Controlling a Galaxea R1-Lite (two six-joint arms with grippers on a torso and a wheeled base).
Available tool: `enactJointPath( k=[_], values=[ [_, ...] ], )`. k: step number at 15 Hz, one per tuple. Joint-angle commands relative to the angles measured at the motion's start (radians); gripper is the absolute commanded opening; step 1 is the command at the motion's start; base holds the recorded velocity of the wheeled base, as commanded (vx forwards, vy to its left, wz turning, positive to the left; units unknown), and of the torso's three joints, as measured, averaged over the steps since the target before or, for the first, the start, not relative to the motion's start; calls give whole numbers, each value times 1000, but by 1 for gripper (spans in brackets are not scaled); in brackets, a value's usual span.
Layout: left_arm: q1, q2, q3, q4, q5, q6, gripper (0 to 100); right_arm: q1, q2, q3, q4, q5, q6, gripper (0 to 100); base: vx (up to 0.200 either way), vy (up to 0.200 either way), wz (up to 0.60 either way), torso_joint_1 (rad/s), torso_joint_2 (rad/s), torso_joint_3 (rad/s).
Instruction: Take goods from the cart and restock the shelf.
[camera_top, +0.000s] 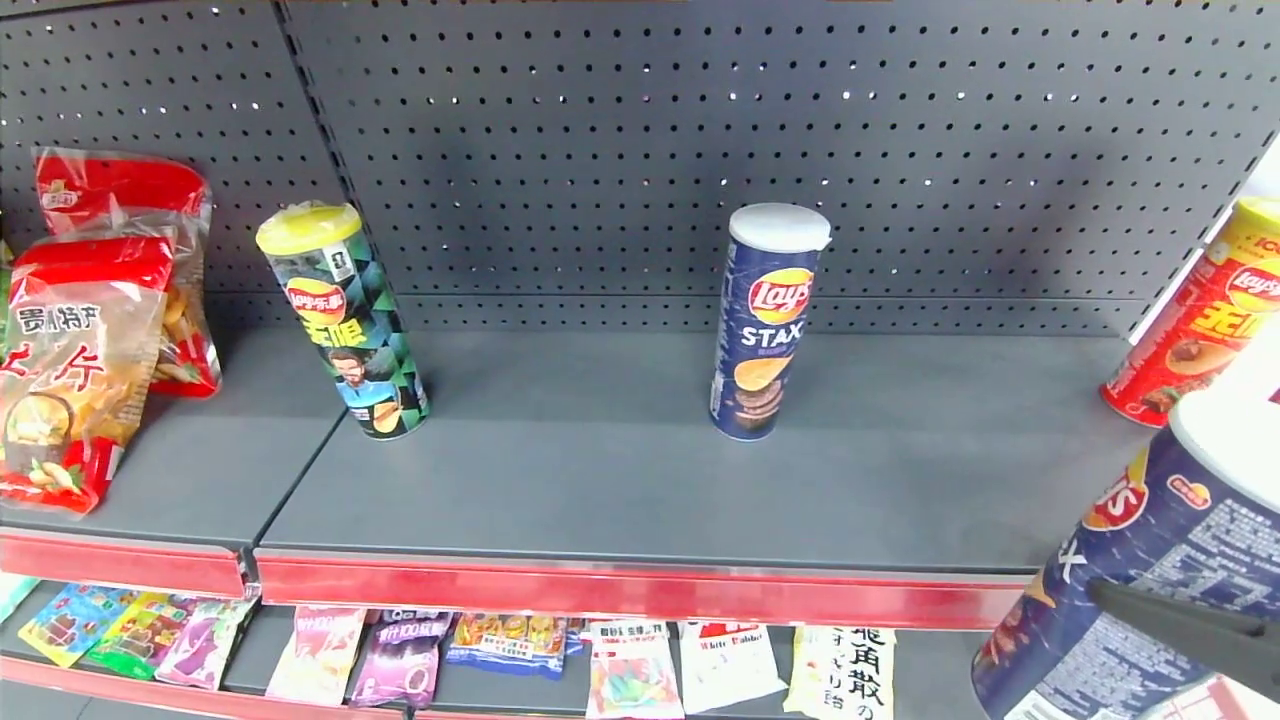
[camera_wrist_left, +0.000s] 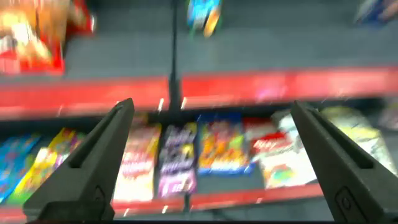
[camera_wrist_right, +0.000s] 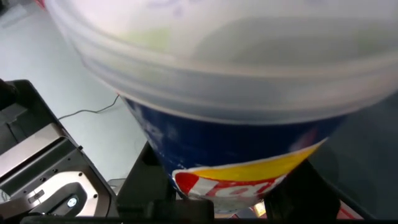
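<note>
1. Right gripper: clamped on a blue chips can, tilted, off the shelf's right front corner.
2. Left gripper: fingers spread, nothing between, facing candy bags.
3. Matching blue can: upright, mid-shelf.

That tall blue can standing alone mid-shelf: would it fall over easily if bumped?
Probably: the blue can is tall on a narrow base, so a push near its lid would likely tip it. Being round, it might then roll along the flat shelf. The gripped twin can shows no denting, so the tube seems stiff.
</note>
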Motion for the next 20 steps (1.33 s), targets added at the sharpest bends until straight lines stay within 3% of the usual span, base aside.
enactJointPath(
  k=[1,2,3,5,6,8,12,17,20],
  values=[
    [-59,610,-521,-5,-196,-1,100,1,6,-11,0,-2,-1,0,0,0,0,0,0,0],
    [-109,765,-593,-5,-311,79,100,-1,12,-23,1,-2,-1,0,0,0,0,0,0,0],
    [-143,895,-652,-21,-382,120,100,-1,16,-26,1,-2,0,0,0,0,0,0,0,0],
    [-283,1139,-747,-128,-477,143,100,-5,30,-34,0,-3,2,0,0,0,0,0,0,0],
    [-309,1211,-782,-166,-495,140,100,-7,33,-37,0,-3,2,0,0,0,0,0,0,0],
    [-375,1447,-945,-212,-586,145,100,-7,49,-49,0,-5,2,0,0,0,0,0,0,0],
    [-464,1642,-1138,-211,-607,145,100,-7,61,-74,0,-17,2,0,0,0,0,0,0,0],
    [-522,1785,-1276,-212,-581,152,100,-7,59,-77,0,-19,2,0,0,0,0,0,0,0],
    [-524,1843,-1331,-211,-551,203,100,-7,58,-77,0,-19,3,0,0,0,0,0,0,0]
  ],
)
